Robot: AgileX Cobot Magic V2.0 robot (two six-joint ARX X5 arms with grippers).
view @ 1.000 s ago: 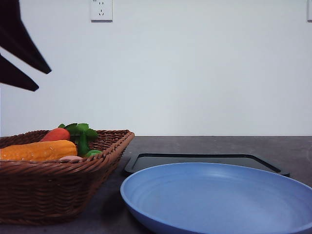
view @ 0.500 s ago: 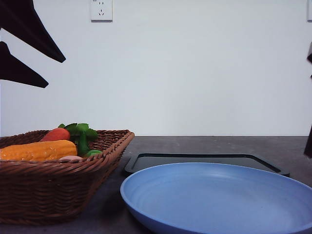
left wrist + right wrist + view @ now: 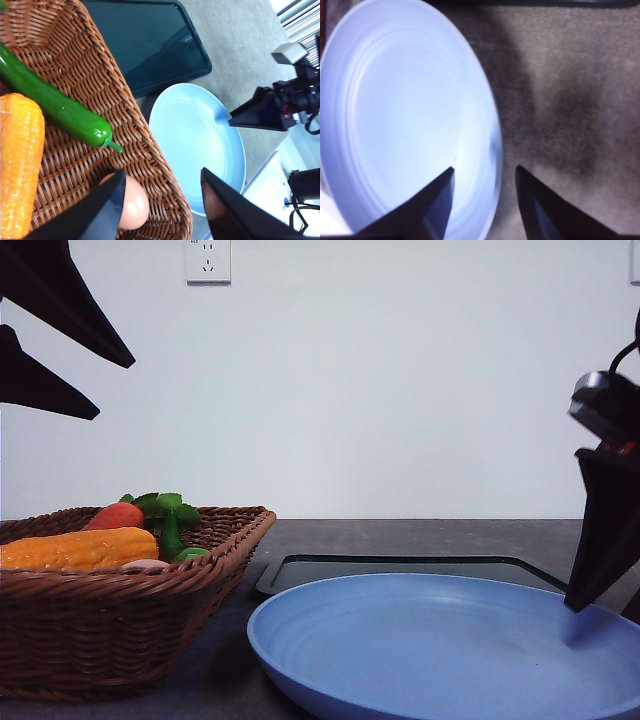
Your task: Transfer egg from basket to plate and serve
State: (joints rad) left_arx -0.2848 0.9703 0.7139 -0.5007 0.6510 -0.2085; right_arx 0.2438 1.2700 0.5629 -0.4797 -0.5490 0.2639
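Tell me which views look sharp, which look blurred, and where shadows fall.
Left wrist view: sharp, with glare on the glossy green cucumber. Right wrist view: soft; the round light blue plastic plate looks washed out, and dark shadows lie on the grey tabletop. Front view: clear.

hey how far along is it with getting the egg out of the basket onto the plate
Early stage. Done: nothing moved; the egg lies in the basket and the plate is empty. In hand: the left gripper hovers open above the egg, and the right gripper straddles the plate's rim, open. Left: grasp, transfer, serve.
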